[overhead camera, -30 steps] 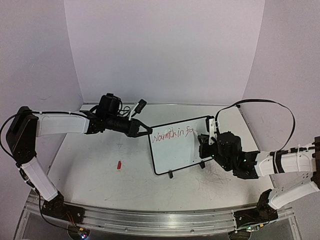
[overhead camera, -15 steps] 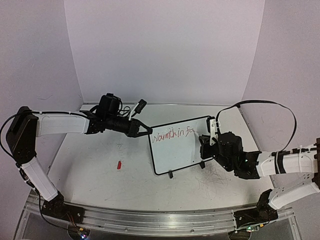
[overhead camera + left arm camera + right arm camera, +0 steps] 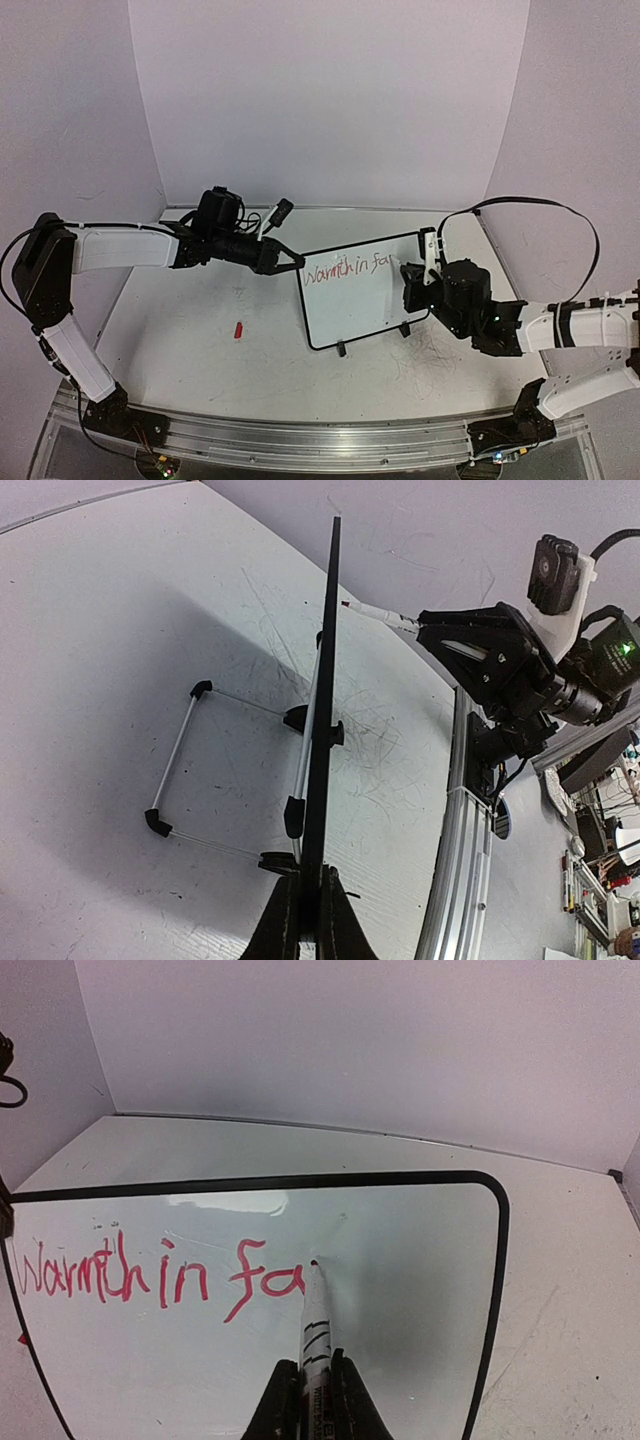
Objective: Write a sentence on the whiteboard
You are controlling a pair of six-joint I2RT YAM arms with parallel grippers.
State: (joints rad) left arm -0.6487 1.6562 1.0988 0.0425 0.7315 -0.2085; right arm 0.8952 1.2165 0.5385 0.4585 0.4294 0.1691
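Observation:
The whiteboard [image 3: 360, 310] stands tilted on its feet at mid table, black-framed. My left gripper [image 3: 292, 262] is shut on the board's left edge; in the left wrist view the board [image 3: 328, 660] runs edge-on out of that gripper [image 3: 310, 920]. The sentence [image 3: 160, 1275] in red reads "Warmth in fa" along the top line, and shows small from above [image 3: 345, 268]. My right gripper [image 3: 318, 1385] is shut on a white marker [image 3: 316, 1325] whose red tip touches the board just right of the "a". From above, the right gripper [image 3: 410, 285] is at the board's right side.
A small red cap [image 3: 239, 329] lies on the table left of the board. The board's wire stand [image 3: 180, 760] rests on the table behind it. The metal base rail [image 3: 460, 860] runs along the near edge. Walls enclose the back and both sides.
The right gripper has shifted slightly to the right along the board with the marker, and the red writing has grown a little after "fa". The left arm has not moved.

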